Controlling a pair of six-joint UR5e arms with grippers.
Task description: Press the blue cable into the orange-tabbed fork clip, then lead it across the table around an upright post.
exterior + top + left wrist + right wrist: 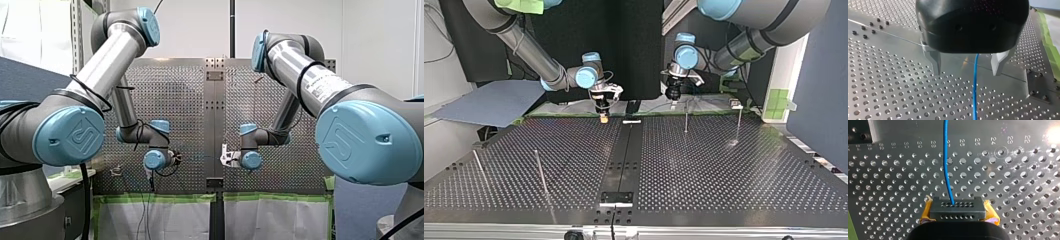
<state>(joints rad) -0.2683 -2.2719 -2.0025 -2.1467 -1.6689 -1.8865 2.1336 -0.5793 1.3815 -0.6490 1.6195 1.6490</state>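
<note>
My left gripper (966,67) gapes, the cable (975,92) running free between its fingers (934,62). The right wrist view shows my right gripper (958,213) clamped on the block (957,206) ending it. Top view: both hover at the table's (724,190) 12 o'clock edge, with open plate toward 6.

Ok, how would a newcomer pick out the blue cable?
In the right wrist view, start at the perforated table. From my right gripper, between its yellow pads, the blue cable runs ahead across the holes. It is the only thin blue line there.
</note>
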